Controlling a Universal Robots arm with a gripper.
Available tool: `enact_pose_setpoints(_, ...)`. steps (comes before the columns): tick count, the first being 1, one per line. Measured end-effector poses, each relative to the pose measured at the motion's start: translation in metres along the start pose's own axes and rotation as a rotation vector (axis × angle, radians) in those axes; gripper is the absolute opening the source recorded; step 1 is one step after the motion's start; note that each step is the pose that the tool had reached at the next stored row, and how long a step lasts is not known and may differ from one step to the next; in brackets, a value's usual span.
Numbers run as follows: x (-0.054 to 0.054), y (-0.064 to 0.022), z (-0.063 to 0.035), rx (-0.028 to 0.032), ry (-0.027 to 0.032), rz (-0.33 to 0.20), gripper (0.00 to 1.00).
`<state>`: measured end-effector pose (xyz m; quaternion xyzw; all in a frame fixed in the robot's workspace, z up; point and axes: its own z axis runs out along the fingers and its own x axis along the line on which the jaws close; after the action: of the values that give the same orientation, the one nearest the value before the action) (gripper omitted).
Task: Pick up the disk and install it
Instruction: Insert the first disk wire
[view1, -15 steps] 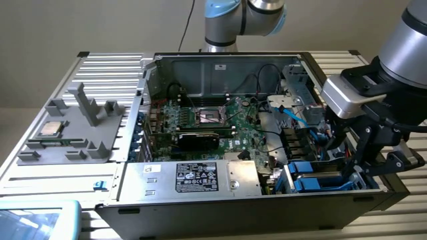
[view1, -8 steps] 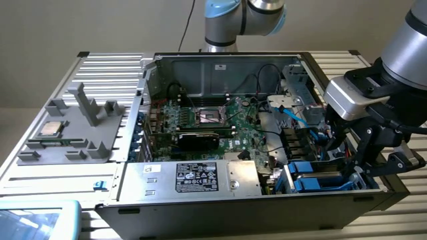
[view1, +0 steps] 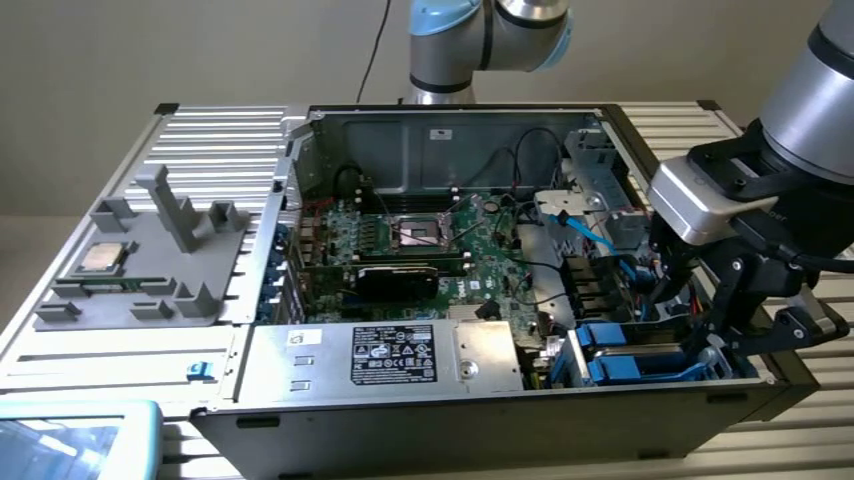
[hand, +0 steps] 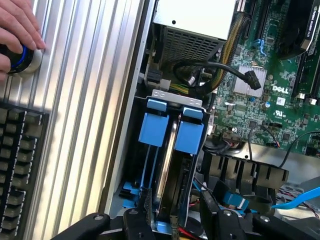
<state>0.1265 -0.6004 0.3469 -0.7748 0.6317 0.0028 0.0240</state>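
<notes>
Blue-framed, the disk (hand: 189, 132) stood upright in its bay (hand: 177, 97), so the gripper (hand: 176, 204) straddled it, jaws parted, grasping nothing.

Soft even light, moderately bright; sheen on ribbed table (hand: 85, 110); drive bay (hand: 172, 96) recess dark, shadowed

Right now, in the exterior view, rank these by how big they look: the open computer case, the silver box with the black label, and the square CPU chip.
1. open computer case
2. silver box, which sits inside the case
3. CPU chip, plainly the smallest
No two look alike in size.
</notes>
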Motion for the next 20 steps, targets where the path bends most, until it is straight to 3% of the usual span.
enact_pose_setpoints(2, 0.0001, 0.0, 0.0001, 0.0001, -0.0017, -0.007, 0.51)
enact_pose_setpoints(6, 0.0015, -0.0002, 0.0011, 0.0022, -0.0125, -0.011, 0.51)
enact_pose_setpoints(10, 0.0029, -0.0036, 0.0023, 0.0038, -0.0283, -0.011, 0.51)
enact_pose_setpoints(13, 0.0031, -0.0034, 0.004, 0.0047, -0.0365, -0.01, 0.51)
enact_pose_setpoints(17, 0.0033, -0.0035, 0.0064, 0.0044, -0.0414, -0.01, 0.51)
enact_pose_setpoints(19, 0.0035, -0.0037, 0.0072, 0.0032, -0.0435, -0.01, 0.42)
enact_pose_setpoints(20, 0.0036, -0.0038, 0.0074, 0.0016, -0.0442, -0.01, 0.42)
